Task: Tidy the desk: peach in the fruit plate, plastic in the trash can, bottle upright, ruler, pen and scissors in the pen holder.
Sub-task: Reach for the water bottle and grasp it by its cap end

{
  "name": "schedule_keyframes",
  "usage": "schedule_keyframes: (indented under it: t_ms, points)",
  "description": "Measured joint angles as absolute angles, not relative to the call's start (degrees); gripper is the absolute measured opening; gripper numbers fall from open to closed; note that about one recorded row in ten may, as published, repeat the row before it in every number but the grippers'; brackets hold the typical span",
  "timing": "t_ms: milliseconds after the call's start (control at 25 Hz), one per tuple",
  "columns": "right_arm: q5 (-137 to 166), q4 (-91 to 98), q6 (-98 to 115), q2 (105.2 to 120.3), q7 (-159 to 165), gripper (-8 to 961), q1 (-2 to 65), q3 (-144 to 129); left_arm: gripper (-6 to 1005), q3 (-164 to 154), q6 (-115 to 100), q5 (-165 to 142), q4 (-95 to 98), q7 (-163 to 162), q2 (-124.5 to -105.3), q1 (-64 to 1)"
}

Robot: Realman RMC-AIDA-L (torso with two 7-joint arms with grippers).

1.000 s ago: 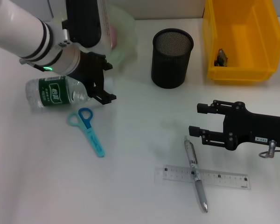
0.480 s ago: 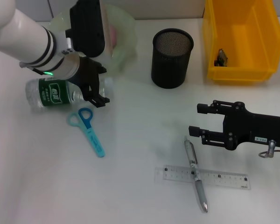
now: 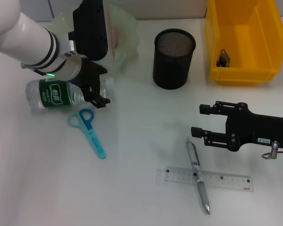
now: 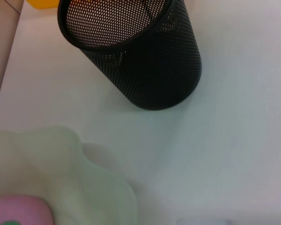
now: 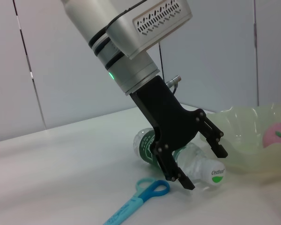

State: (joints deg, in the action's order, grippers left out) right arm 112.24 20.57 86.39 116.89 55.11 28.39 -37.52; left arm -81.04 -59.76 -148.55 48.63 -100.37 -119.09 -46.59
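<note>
The left tool (image 3: 100, 89) hangs over the neck end of the bottle (image 3: 56, 94), its fingers spread apart with one on each side of the cap end, which the right wrist view shows clearly; nothing is clamped between them. The bottle lies on its side on the white tabletop (image 3: 141, 132), green label facing up. Just in front of it lie the blue scissors (image 3: 88, 127), handles toward the bottle. Behind the left arm is the pale green plate (image 3: 127, 33) with the pink peach (image 4: 18, 212) in it. The black mesh holder (image 3: 174, 58) stands upright beside the yellow bin (image 3: 243, 42), which has a small dark scrap inside. The right tool (image 3: 202, 121) is held above the tabletop, fingers apart and holding nothing. Just in front of it the pen (image 3: 198, 175) lies across the clear ruler (image 3: 203, 179).
</note>
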Motion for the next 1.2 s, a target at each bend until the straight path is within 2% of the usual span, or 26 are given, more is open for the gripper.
schedule_keyframes:
  t_ms: [400, 960, 1160, 1200]
  points:
    - [112.2, 20.6, 86.4, 116.89, 55.1, 676, 28.5, -37.5, 860, -81.1, -59.8, -148.6, 48.6, -100.4, -119.09, -46.6]
    - [112.0, 20.6, 86.2, 116.98, 55.1, 673, 28.4, -37.5, 583, -82.3, -59.2, -148.7, 48.5, -100.1, -119.09, -46.6]
    - [111.9, 20.6, 86.2, 116.98, 55.1, 673, 28.4, -37.5, 446, -83.7, -58.6, -148.9, 48.4, -100.0, -119.09, -46.6]
    - [111.9, 20.6, 86.2, 116.98, 55.1, 673, 28.4, -37.5, 446, -83.7, -58.6, -148.9, 48.4, -100.0, -119.09, -46.6]
